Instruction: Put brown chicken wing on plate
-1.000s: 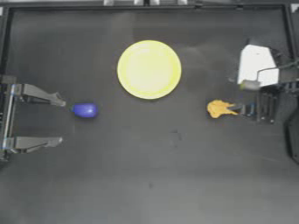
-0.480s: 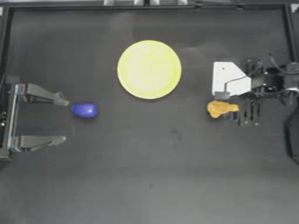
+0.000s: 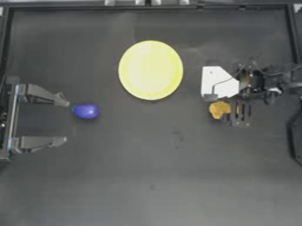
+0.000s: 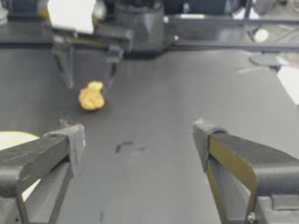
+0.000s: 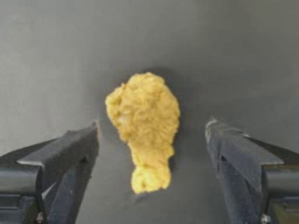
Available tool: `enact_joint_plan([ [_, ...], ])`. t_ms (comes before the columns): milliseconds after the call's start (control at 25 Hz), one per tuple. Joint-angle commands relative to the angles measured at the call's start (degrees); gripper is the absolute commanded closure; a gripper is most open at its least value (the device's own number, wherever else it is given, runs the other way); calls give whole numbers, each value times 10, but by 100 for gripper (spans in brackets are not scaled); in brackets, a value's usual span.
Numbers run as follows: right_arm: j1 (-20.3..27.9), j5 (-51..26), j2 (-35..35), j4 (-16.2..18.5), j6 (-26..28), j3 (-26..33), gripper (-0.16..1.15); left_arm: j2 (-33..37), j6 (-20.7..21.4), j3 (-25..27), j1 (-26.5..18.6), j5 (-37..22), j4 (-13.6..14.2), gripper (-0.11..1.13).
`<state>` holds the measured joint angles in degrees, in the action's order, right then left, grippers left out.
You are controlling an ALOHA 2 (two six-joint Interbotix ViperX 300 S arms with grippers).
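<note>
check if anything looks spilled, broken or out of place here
Nothing stands out. The brown chicken wing lies whole on the table between the open right gripper; the plate sits flat and bare; the left gripper waits open.

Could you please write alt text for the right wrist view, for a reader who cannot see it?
The brown chicken wing lies on the dark table, centred between the open jaws of the right gripper, which touch nothing.

Right end effector [image 5: 152, 135] over the dark bench [image 5: 234, 52], jaws spread wide. Brown chicken wing [image 5: 144, 127] lies on the bench between the two jaws, touching neither, thick end far from the camera, thin end nearer.
</note>
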<state>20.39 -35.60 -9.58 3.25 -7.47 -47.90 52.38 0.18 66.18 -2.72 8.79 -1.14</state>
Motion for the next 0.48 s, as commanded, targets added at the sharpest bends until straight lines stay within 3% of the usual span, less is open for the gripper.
enact_joint_plan([
  [40,1,14,9,-11,-2,2,-2,-11,-1,-16,-1,3,-1,0],
  [480,1,47,33,-12,-2,0,0,-13,-1,-16,-6,3,-4,0],
])
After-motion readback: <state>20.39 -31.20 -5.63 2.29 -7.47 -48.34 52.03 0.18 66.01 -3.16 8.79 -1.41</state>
